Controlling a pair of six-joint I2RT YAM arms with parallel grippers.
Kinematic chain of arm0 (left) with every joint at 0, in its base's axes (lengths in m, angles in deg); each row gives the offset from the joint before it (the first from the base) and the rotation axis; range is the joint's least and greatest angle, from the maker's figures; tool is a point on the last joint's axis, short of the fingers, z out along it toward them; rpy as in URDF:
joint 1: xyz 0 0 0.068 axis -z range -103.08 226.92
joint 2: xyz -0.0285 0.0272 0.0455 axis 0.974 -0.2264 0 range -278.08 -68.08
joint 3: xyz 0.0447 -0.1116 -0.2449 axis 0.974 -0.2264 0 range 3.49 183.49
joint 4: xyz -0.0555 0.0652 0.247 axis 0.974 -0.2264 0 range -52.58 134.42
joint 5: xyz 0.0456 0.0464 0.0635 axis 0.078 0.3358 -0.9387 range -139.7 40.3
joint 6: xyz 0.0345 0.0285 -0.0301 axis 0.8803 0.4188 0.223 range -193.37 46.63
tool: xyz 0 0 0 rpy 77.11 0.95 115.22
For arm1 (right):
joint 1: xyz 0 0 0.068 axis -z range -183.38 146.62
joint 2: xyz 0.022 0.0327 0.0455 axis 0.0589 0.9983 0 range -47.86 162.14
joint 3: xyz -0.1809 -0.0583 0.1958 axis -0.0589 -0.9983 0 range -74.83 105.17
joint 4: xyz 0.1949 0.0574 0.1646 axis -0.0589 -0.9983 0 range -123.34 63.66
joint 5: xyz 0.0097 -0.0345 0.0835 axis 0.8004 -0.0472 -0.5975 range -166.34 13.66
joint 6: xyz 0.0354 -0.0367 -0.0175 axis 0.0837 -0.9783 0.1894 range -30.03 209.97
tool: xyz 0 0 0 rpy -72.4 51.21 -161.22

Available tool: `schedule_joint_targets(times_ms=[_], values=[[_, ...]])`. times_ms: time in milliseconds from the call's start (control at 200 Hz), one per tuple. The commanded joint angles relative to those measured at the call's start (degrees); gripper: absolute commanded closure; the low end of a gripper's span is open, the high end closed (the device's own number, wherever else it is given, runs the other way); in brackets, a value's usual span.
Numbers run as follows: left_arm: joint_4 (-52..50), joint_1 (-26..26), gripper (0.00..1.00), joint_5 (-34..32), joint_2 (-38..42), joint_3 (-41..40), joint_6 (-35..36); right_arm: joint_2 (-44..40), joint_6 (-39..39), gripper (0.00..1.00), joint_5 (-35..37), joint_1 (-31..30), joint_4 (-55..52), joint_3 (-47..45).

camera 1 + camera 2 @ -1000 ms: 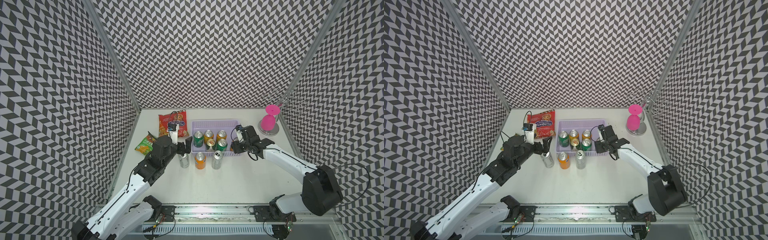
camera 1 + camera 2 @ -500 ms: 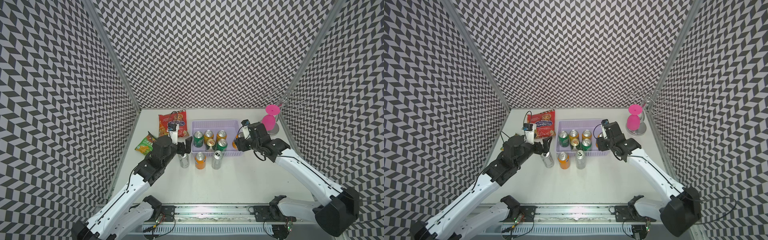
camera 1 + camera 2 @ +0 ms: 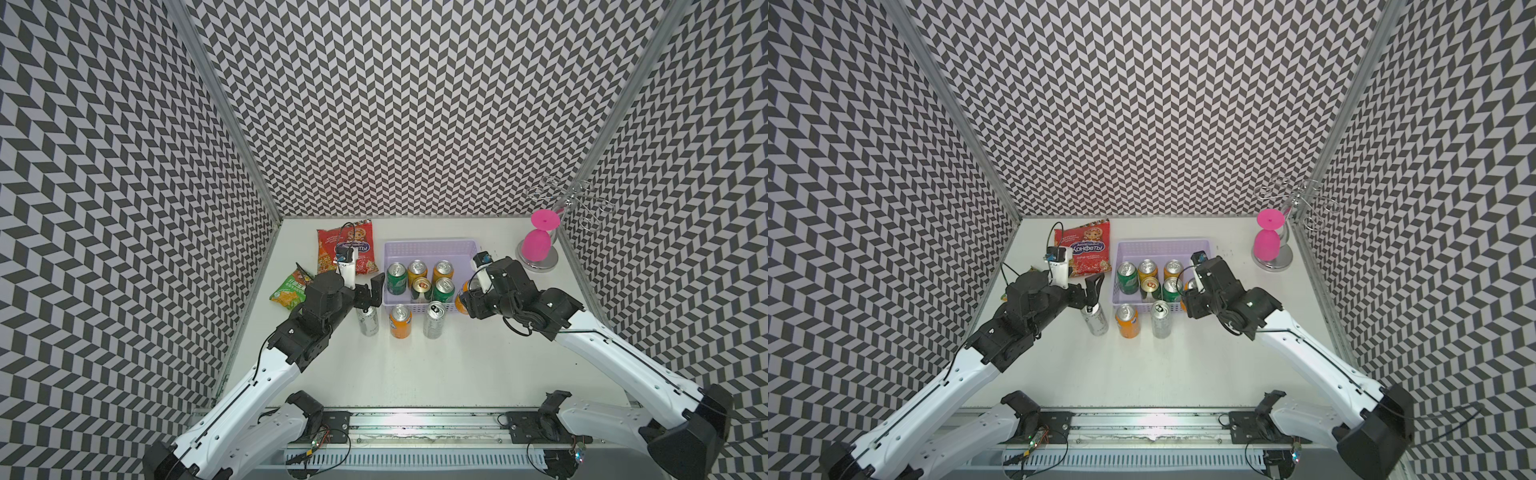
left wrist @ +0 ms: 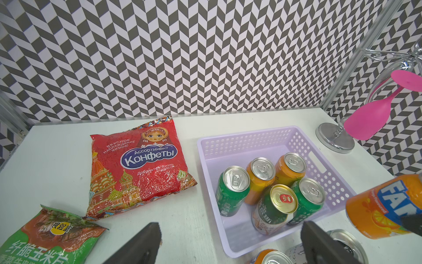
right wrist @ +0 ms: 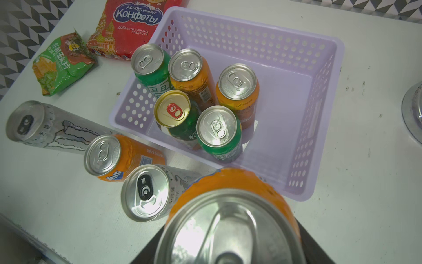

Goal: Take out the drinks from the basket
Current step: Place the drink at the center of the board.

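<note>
Five drinks are seen upright in the basket, three are stood in a row just before it as already removed, and an orange can is pinched aloft by the right gripper, likely for setdown, while the left gripper is held spread.

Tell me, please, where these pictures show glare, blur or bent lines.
Right wrist view: the nearest orange can is out of focus, its lid washed by glare; the cans in the basket seem to splay outward, a wide-lens effect. Left wrist view: the red candy bag glints with small highlights. Both top views: the front rail shines white.
</note>
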Motion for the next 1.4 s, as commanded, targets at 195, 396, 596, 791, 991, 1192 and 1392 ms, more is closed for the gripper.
schedule_joint_targets(times_ms=[195,396,596,791,991,1192,1392], values=[[-0.2,-0.37,0.01,-0.35,0.61,0.45,0.1,-1.67,4.01,0.46,-1.97,-1.44,9.43,-6.13],[-0.25,-0.35,0.01,-0.52,0.66,0.35,0.09,-0.07,4.7,0.47,-1.54,-1.63,14.08,-10.01],[-0.14,-0.35,0.01,-0.35,0.55,0.3,0.08,1.22,5.07,0.46,0.86,-1.62,18.41,-13.36],[-0.07,-0.35,0.01,-0.35,0.47,0.44,0.16,3.09,5.52,0.47,2.55,-1.62,19.72,-14.14],[-0.03,-0.42,0.01,-0.26,0.19,0.46,0.13,3.88,5.61,0.46,4.14,-1.63,22.22,-16.12],[-0.08,-0.41,0.01,-0.35,0.11,0.45,0.16,5.48,6.04,0.46,5.17,-1.71,23.64,-17.33],[-0.07,-0.39,0.01,-0.26,0.03,0.5,0.18,5.72,6.02,0.46,5.09,-1.8,24.35,-18.35]])
